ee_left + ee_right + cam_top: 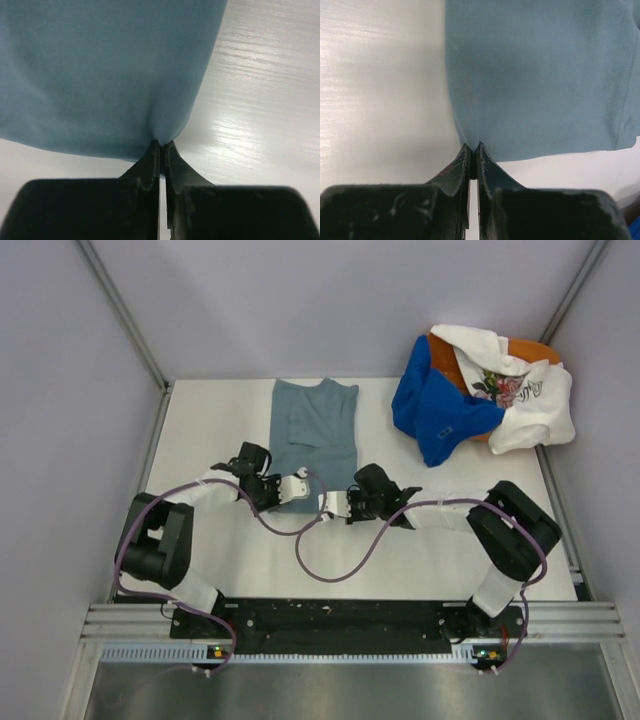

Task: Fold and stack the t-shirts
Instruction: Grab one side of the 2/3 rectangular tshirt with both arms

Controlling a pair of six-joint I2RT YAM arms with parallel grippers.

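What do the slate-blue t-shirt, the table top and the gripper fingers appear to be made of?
The slate-blue t-shirt: soft matte knit cloth, perhaps cotton; it puckers where pinched. The table top: hard white board, slightly glossy, maybe laminate; fine streaks and glare. The left gripper and right gripper: fingers of dark rigid plastic, it seems; scuffed edges.

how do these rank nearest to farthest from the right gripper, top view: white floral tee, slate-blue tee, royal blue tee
1. slate-blue tee, centre, pinched in the right gripper.
2. royal blue tee, far right.
3. white floral tee, beyond it.
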